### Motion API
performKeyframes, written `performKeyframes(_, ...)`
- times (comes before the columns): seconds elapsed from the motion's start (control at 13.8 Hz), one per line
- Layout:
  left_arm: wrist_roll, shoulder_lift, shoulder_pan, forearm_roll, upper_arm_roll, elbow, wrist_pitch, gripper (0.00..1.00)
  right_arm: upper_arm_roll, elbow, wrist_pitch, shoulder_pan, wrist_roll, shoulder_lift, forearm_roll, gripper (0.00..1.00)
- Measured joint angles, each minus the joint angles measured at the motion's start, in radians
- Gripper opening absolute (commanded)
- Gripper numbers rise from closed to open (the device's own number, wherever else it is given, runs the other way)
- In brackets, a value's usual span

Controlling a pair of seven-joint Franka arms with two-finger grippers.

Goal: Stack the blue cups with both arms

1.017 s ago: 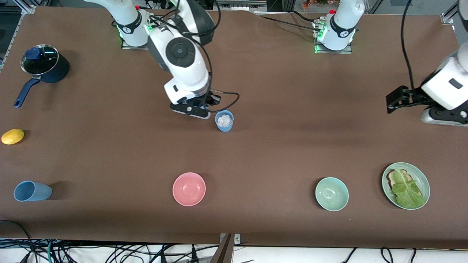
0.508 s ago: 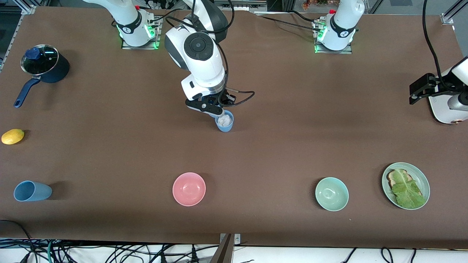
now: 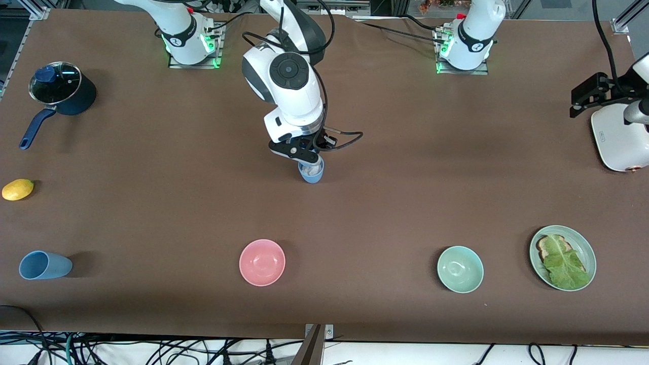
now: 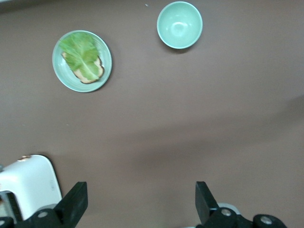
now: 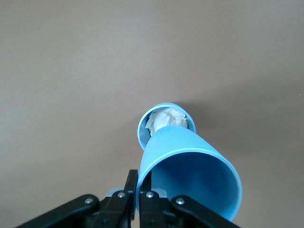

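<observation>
My right gripper [image 3: 300,156] [image 5: 141,183] is shut on the rim of a light-blue cup [image 5: 190,161], one finger inside and one outside. It holds the cup tilted, base down, right over a second blue cup [image 3: 312,175] [image 5: 142,134] that stands upright mid-table with crumpled white paper [image 5: 166,121] in it. I cannot tell whether the two cups touch. A third blue cup [image 3: 44,265] lies on its side near the front edge at the right arm's end. My left gripper [image 3: 583,96] [image 4: 140,204] is open and empty, waiting high over the left arm's end.
A pink bowl [image 3: 262,262], a green bowl [image 3: 460,268] [image 4: 179,24] and a green plate with toast and lettuce [image 3: 563,257] [image 4: 81,61] stand along the front. A dark-blue lidded saucepan [image 3: 61,94] and a lemon [image 3: 17,189] are at the right arm's end. A white appliance [image 3: 616,139] sits below the left gripper.
My right gripper has moved with its held cup toward the left arm's end, to over the upright cup. My left gripper has drawn back toward the table's end.
</observation>
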Motion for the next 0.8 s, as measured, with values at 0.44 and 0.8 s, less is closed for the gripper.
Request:
performKeyframes(0.44, 0.007, -0.045, 0.007, -0.039, 0.026, -0.061, -0.011, 1.0, -0.001, 0.001, 0.005, 0.007, 0.005, 0.014, 0.0, 0.0)
performKeyframes(0.8, 0.007, -0.074, 0.007, -0.039, 0.026, -0.084, -0.012, 1.0, -0.003, 0.001, 0.006, 0.007, 0.005, 0.023, 0.0, 0.0)
